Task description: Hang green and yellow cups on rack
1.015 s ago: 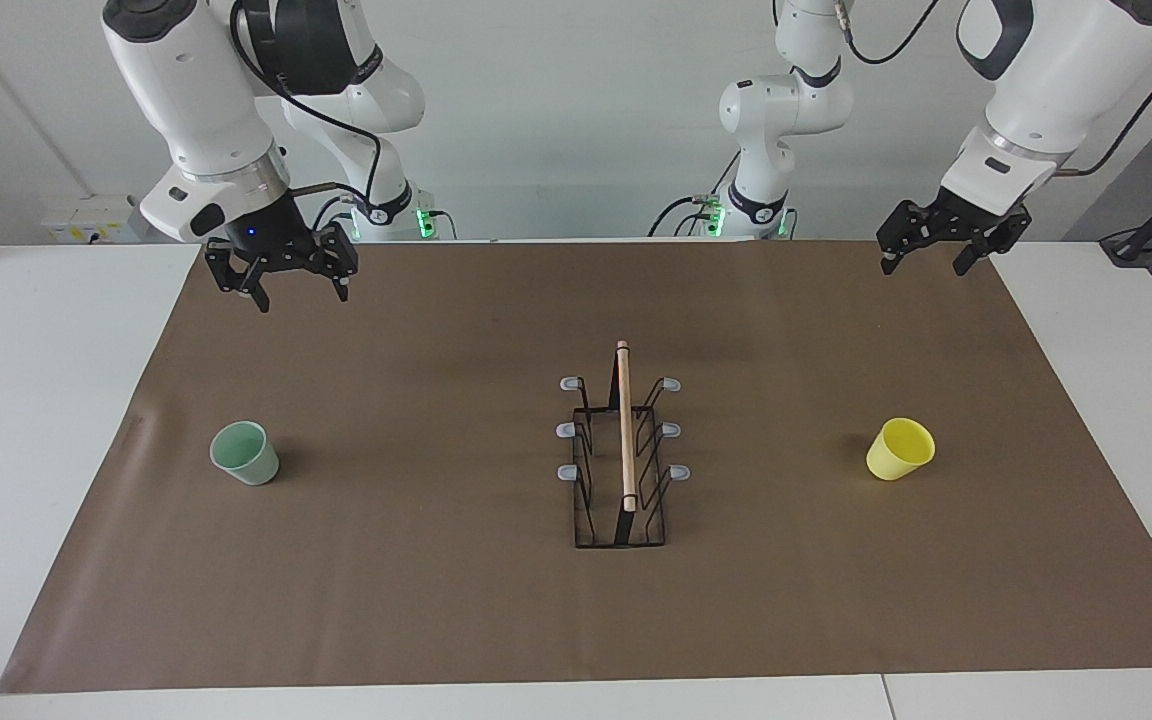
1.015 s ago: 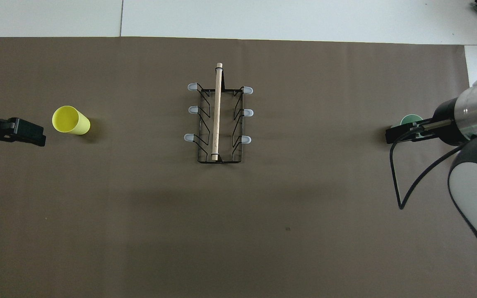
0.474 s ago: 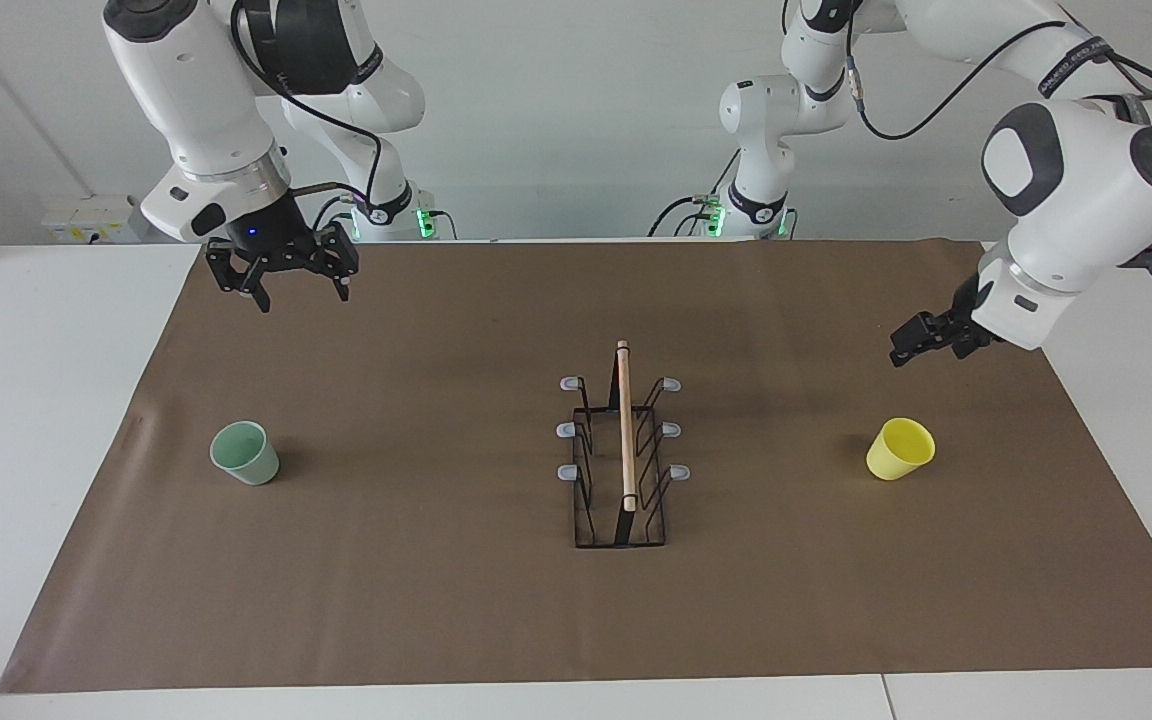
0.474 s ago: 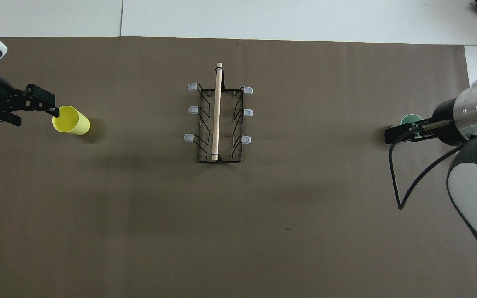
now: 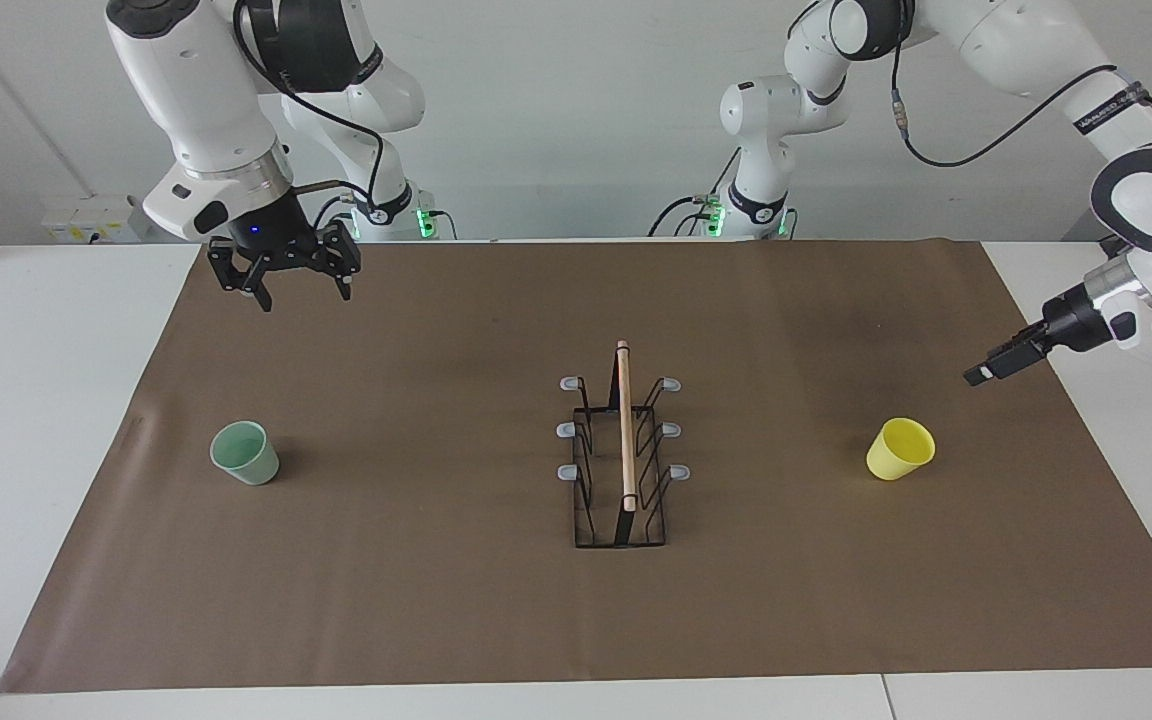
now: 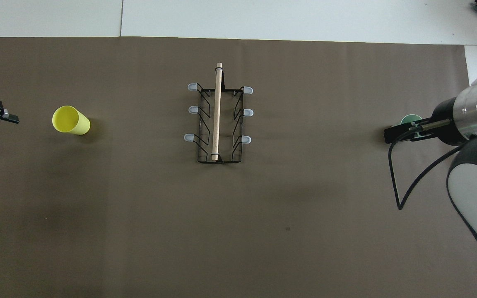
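Left gripper (image 5: 988,368) held wide, empty, in air beside yellow cup (image 5: 901,449). Right gripper (image 5: 283,278) held wide, empty, above mat (image 5: 436,600). Green cup (image 5: 245,453), rack (image 5: 621,450) untouched.

A black wire rack (image 5: 621,465) with a light wooden rod handle is standing mid-table on the brown paper mat (image 5: 456,600). A pale mint green plastic cup (image 5: 245,453) is sitting upright toward the right arm's end, and a bright yellow plastic cup (image 5: 901,448) is sitting upright toward the left arm's end. The right gripper (image 5: 283,274) is hanging open above the mat near the green cup. The left gripper (image 5: 986,371) is hovering over the mat near the yellow cup, not touching it.
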